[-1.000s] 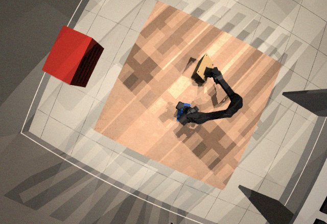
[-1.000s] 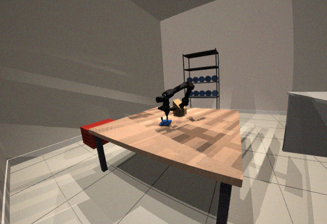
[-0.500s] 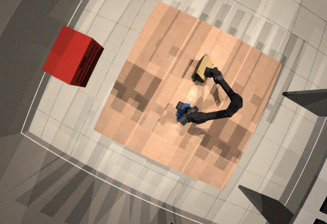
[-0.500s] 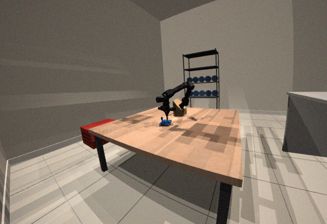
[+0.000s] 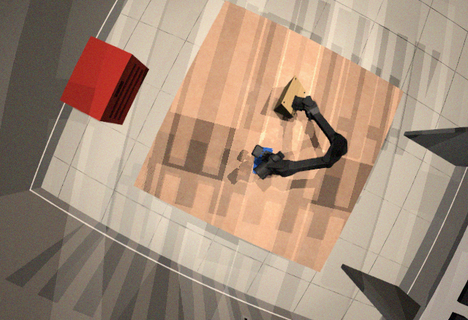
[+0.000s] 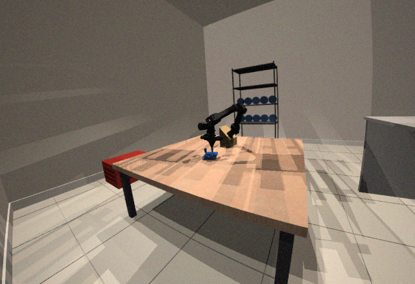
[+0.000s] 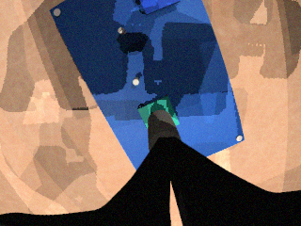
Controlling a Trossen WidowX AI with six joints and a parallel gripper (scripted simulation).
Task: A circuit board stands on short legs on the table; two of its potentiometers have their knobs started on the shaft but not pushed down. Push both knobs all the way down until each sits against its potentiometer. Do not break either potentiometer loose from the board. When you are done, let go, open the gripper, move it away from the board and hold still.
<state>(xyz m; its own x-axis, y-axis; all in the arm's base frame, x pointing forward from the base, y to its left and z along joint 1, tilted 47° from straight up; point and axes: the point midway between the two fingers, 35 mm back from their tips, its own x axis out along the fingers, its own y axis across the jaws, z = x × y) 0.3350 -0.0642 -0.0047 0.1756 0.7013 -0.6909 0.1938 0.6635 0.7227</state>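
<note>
The blue circuit board (image 5: 268, 150) (image 6: 208, 156) (image 7: 113, 118) stands on the table below the arm. In the wrist view a green potentiometer (image 7: 146, 116) sits on it, with a grey-brown knob (image 7: 162, 126) above it. My gripper (image 7: 166, 145) (image 6: 211, 149) is shut and points down at the board. Its fingertips overlap the near end of this knob in the wrist view; whether they touch it, and how far down the knob sits, I cannot tell. A bright blue part (image 7: 159, 4) at the top edge of the wrist view is cut off; its knob is not clear. In the exterior view an upright blue piece (image 6: 205, 151) stands at the board's left.
The arm's yellowish base block (image 5: 291, 93) (image 6: 224, 130) stands behind the board on the wooden table (image 5: 211, 63) (image 6: 234, 187). A red cabinet (image 5: 96, 78) (image 6: 112, 170) stands on the floor beyond the table's edge. Small white-topped pins (image 7: 135, 82) stand out on the board.
</note>
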